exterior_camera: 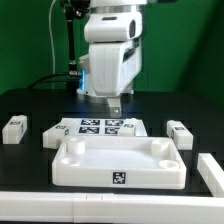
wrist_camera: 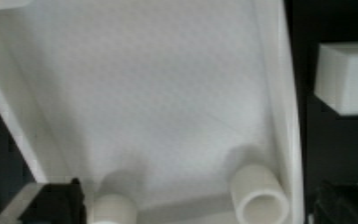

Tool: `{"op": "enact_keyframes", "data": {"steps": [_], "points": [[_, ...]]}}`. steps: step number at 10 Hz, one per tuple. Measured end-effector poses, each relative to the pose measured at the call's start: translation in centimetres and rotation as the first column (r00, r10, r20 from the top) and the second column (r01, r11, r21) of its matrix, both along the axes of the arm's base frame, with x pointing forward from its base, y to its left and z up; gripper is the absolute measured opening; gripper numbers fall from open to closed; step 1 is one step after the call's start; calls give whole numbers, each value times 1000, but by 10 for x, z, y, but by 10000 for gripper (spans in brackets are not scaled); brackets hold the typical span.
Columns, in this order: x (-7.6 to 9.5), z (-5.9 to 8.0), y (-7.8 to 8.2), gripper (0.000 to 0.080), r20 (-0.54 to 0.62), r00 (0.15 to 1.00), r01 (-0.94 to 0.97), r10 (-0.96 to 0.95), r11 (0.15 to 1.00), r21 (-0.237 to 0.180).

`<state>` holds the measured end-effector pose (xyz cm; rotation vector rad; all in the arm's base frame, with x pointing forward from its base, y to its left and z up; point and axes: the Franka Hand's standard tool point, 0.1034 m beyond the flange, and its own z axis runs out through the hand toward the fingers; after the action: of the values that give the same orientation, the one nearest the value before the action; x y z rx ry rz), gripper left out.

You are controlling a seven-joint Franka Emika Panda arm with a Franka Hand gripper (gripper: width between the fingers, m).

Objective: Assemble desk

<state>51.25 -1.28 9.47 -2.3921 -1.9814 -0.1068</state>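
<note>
**Count of parts in view**

1. Gripper (exterior_camera: 113,106): one. In the wrist view I see its two fingers (wrist_camera: 48,200) spread wide at opposite edges of the picture, with nothing clamped between them. The hand is open and carries no part. It hangs over the rear portion of the tabletop panel.

2. Tabletop panel (exterior_camera: 118,165): one. It lies rim-up on the black table (exterior_camera: 30,100), directly in front of the marker board (exterior_camera: 95,127). I count one square tag (exterior_camera: 119,178) on its front wall. In the wrist view the panel fills most of the picture, and I count two round sockets (wrist_camera: 256,192) standing inside it, side by side.

3. Legs: I count four in the exterior view, all loose and apart from the panel.
   - First leg (exterior_camera: 13,128): at the exterior view's left.
   - Second leg (exterior_camera: 180,133): at the exterior view's right, near the panel's rear corner.
   - Third and fourth legs: behind the panel, at the marker board.

4. White block (wrist_camera: 348,75): one, beside the panel's long edge in the wrist view. I cannot tell which leg it is.
</note>
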Motion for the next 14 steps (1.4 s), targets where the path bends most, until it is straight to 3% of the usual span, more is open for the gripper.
{"op": "enact_keyframes", "data": {"steps": [3, 6, 7, 11, 14], "points": [[-9, -21, 14, 649, -10, 981, -196, 195, 979, -57], [-9, -23, 11, 649, -15, 981, -194, 194, 979, -58], [-11, -26, 8, 649, -11, 978, -206, 206, 977, -58], [-33, -62, -21, 649, -38, 985, -167, 166, 985, -40], [-43, -87, -30, 649, -74, 987, -142, 140, 990, -24]]}}
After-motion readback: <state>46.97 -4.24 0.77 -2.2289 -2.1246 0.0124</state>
